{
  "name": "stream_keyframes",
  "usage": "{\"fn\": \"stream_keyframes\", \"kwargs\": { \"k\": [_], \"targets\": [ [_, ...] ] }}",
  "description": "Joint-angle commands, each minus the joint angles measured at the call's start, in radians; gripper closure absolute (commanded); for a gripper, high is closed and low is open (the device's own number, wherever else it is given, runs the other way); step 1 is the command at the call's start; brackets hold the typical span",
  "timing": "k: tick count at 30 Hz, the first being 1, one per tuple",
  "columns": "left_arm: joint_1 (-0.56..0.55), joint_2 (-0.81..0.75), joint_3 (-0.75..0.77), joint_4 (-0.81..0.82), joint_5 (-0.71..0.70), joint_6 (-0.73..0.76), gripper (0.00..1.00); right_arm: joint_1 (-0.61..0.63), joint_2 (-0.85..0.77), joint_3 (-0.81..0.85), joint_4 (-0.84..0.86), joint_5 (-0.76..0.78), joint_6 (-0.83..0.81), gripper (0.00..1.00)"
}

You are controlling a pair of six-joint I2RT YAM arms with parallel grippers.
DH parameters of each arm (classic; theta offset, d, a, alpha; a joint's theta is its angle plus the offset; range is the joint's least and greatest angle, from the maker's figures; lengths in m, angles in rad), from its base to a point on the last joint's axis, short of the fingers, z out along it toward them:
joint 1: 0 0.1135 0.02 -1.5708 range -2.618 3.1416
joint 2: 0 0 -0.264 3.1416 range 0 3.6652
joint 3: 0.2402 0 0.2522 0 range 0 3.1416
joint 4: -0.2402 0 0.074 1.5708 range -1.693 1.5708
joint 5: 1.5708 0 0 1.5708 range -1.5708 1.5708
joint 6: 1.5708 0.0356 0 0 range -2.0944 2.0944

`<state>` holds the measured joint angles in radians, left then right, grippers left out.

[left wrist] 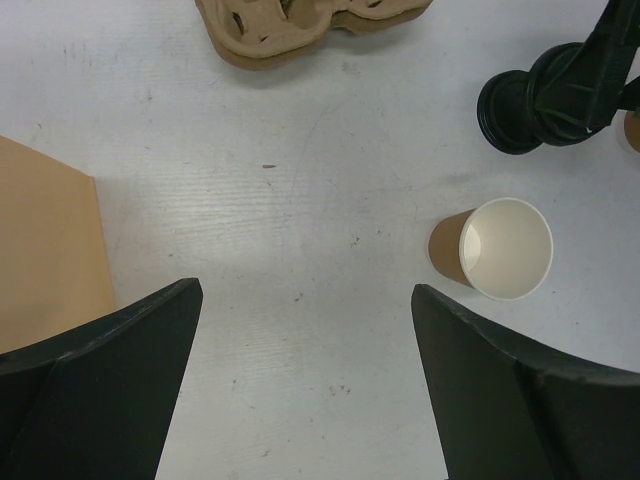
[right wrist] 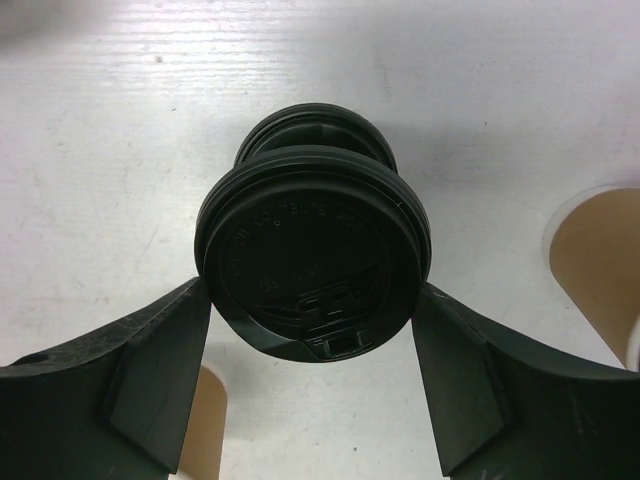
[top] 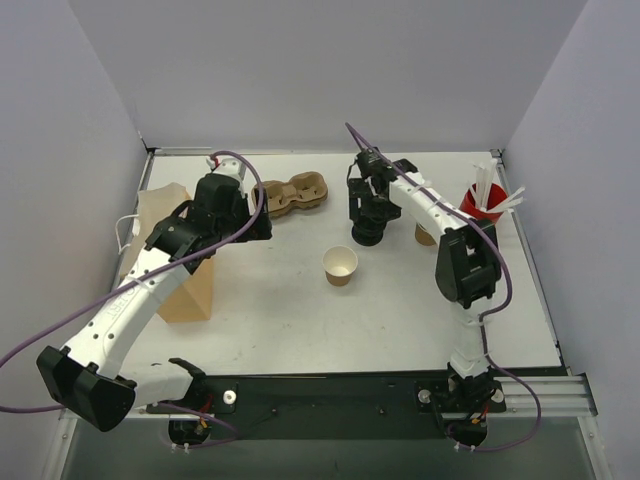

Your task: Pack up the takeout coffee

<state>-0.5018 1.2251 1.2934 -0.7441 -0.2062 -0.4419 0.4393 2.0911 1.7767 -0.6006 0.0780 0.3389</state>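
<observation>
cup stands lidless mid-surface, between the arms. right pincer is clamped on the top lid of a black stack. i'd worry that such a thin edge grip lets it tilt or drags a second lid along. left pincer hangs wide apart, empty, near the bag. carrier lies behind. a spare cup and red straw cup crowd the right arm.

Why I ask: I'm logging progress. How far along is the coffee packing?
Done: nothing packed; the cup stands lidless on the table. In hand: the right tool grips a black lid above the lid stack. To do: lid the cup, then likely load it into the carrier; the left tool hovers open.
</observation>
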Motion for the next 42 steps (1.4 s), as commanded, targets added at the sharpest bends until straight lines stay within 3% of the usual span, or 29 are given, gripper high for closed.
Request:
{"fn": "stream_keyframes", "kwargs": {
  "k": [1, 9, 17, 26, 42],
  "targets": [
    [0.006, -0.029, -0.014, 0.038, 0.007, 0.003, 0.03, 0.009, -0.161, -0.011, -0.068, -0.038, 0.005, 0.36],
    [0.006, -0.052, -0.042, 0.066, 0.034, -0.007, 0.03, 0.124, -0.322, -0.092, -0.143, -0.063, 0.014, 0.36],
    [0.006, -0.098, -0.045, 0.049, 0.044, 0.0, 0.03, 0.266, -0.35, -0.135, -0.185, -0.018, 0.043, 0.36],
    [0.006, -0.148, -0.071, 0.042, 0.045, -0.009, 0.02, 0.302, -0.332, -0.189, -0.183, -0.018, 0.038, 0.36],
    [0.006, -0.148, -0.089, 0.048, 0.042, -0.004, 0.03, 0.317, -0.23, -0.131, -0.182, -0.026, 0.029, 0.35]
  ]
}}
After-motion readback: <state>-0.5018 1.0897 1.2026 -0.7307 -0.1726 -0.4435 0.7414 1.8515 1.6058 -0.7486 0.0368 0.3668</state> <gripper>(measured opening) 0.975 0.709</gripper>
